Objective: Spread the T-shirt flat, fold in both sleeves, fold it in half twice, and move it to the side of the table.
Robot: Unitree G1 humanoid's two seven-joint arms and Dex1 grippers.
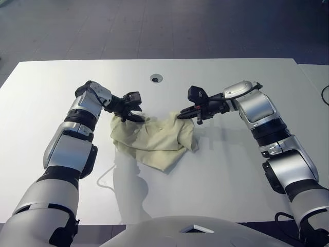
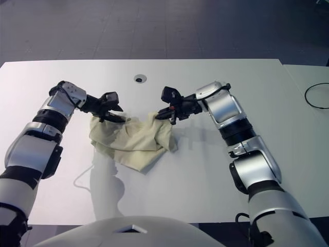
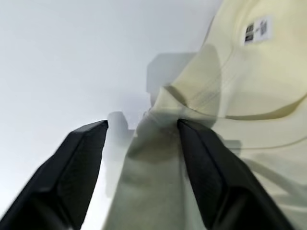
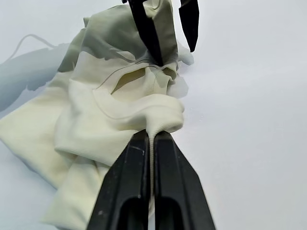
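You're looking at a plain pale cream-yellow T-shirt [image 1: 154, 141], one colour all over, shading to dull olive in the folds. Its neck label [image 3: 256, 30] is white with small dark print blocks. Worktop [image 1: 231, 170] is plain white, reading light grey in your wrist views. Left claw [image 1: 135, 118] and right claw [image 1: 184, 115] are both black. Far-side grommet [image 1: 156, 78] is a grey ring with a dark centre. Floor [image 1: 154, 25] beyond is dark grey with a tile grid. Cable [image 2: 316, 95] at your far right is black.
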